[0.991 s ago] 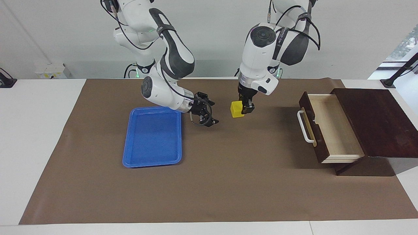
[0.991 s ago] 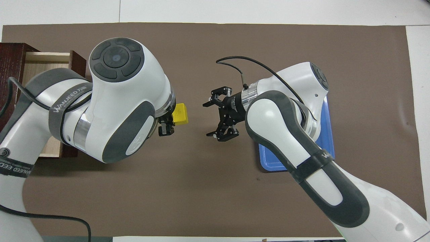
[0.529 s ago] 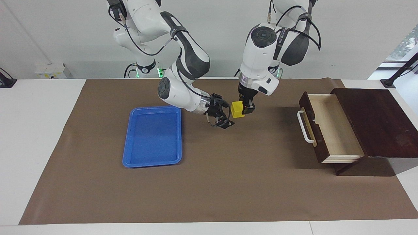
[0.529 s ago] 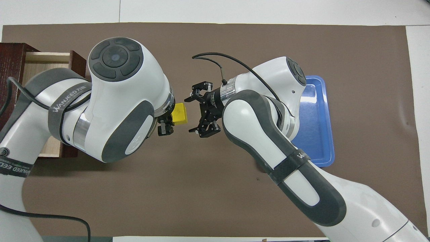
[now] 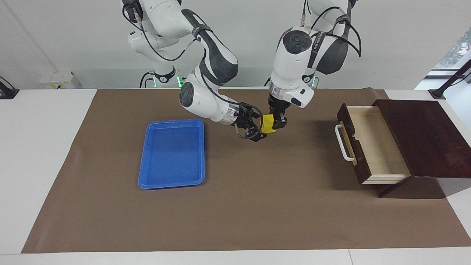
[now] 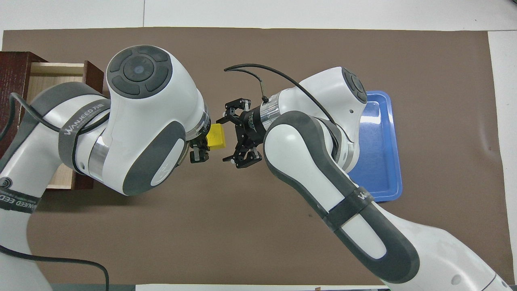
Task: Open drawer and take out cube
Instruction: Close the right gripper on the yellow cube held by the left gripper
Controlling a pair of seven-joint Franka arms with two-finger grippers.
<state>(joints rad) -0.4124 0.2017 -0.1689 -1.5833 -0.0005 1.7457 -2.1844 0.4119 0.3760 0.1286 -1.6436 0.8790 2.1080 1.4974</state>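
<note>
Cube: pinched by left gripper in the air over the mat, apparently presented for handover. Right gripper: spread beside it, ungripped. Drawer: open, empty.

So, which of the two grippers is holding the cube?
The left gripper: it is shut on the cube. The right gripper is open beside it.

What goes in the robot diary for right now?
drawer: open | cube: held by left gripper | right gripper: open beside cube | tray: waiting
</note>
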